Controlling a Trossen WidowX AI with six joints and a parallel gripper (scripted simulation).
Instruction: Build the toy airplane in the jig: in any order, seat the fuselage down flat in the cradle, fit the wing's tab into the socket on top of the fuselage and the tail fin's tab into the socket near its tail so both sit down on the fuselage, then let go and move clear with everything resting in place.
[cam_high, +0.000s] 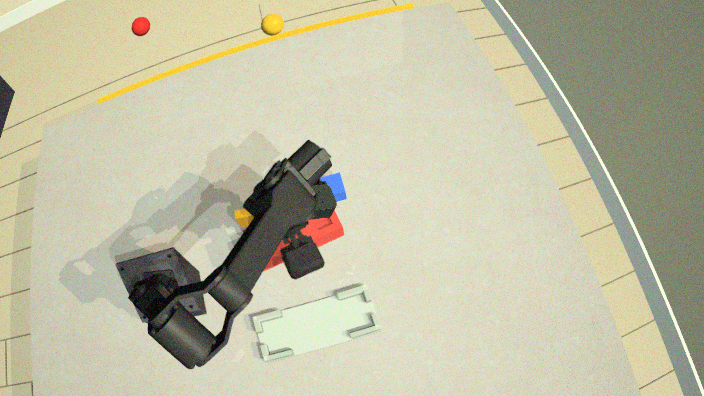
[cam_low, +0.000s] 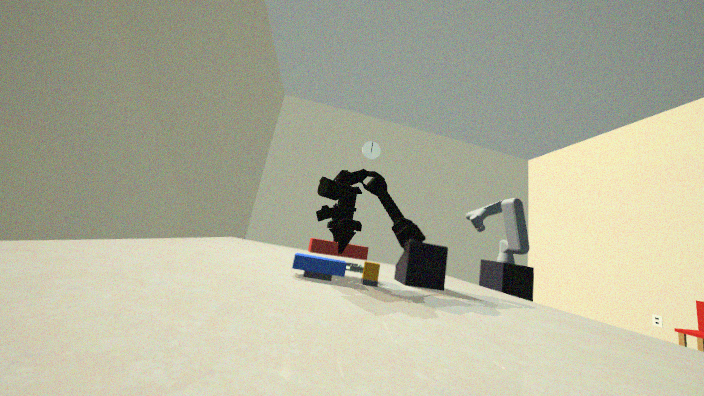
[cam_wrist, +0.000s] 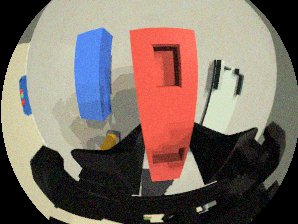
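The red fuselage (cam_high: 320, 235) is held up off the mat, partly under my arm; in the wrist view (cam_wrist: 164, 96) it shows a socket on top and another near its end. My gripper (cam_wrist: 163, 123) is shut on the red fuselage near its tail end, and it also shows in the exterior view (cam_low: 343, 242). The blue wing (cam_high: 335, 185) lies just beyond it and shows in the wrist view (cam_wrist: 95, 72) to the left. The small yellow tail fin (cam_high: 243, 217) sits on the other side of my arm. The pale green jig cradle (cam_high: 315, 322) stands empty in front.
My arm's dark base (cam_high: 160, 285) stands left of the jig. A red ball (cam_high: 140, 26) and a yellow ball (cam_high: 272, 23) sit beyond the mat by a yellow line. A second grey arm (cam_low: 502, 230) stands in the background.
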